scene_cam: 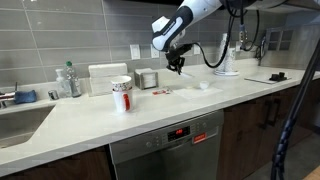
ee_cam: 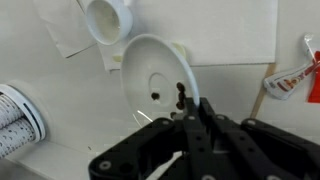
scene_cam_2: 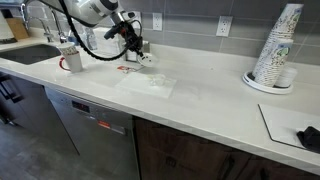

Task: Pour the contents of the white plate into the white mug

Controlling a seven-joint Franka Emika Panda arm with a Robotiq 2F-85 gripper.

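We see the tool clenched on the rim of the plate, which is held tilted above the tabletop, toward its back edge. Dark bits sit on the plate near the tool. The mug is just beside the plate.

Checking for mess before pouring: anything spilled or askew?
No spill visible. The white plate, gripped at its rim by the gripper, sits tilted with dark bits on it. What looks like a red-and-white wrapper lies loose beside it.
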